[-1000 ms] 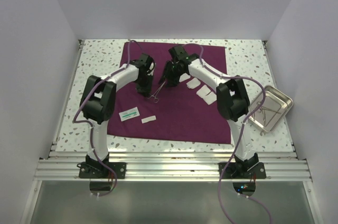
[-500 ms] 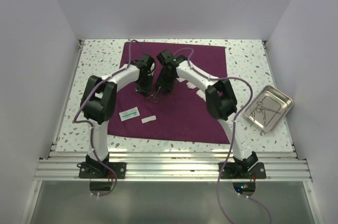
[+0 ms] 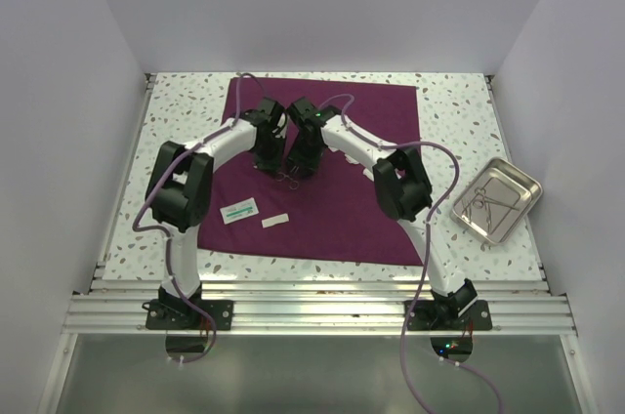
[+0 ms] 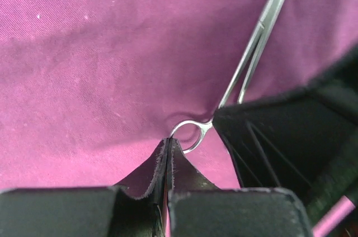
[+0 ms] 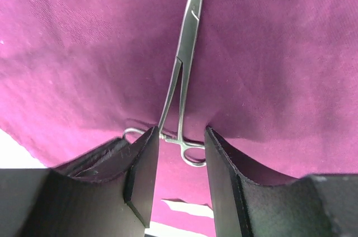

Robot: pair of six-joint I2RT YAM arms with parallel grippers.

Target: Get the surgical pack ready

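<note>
The dark maroon drape (image 3: 376,111) lies flat on the table and fills both wrist views (image 4: 84,52) (image 5: 279,52). Steel forceps (image 3: 289,177) lie on it between my two grippers. My left gripper (image 3: 272,164) is shut (image 4: 169,141), with its tips pinching the edge of one ring handle (image 4: 190,133); the shaft (image 4: 257,41) runs up and to the right. My right gripper (image 3: 302,164) is open (image 5: 180,132), tips down on the drape, with its fingers (image 5: 142,175) on either side of the other ring handle (image 5: 193,154).
A green-and-white packet (image 3: 238,210) and a small white strip (image 3: 274,222) lie on the drape's near left part. A shiny steel tray (image 3: 522,185) holding instruments sits at the table's right edge. White walls close in on three sides.
My right arm has come down to the forceps, and its fingers now stand on either side of one ring handle. My left gripper has stayed at the forceps.
</note>
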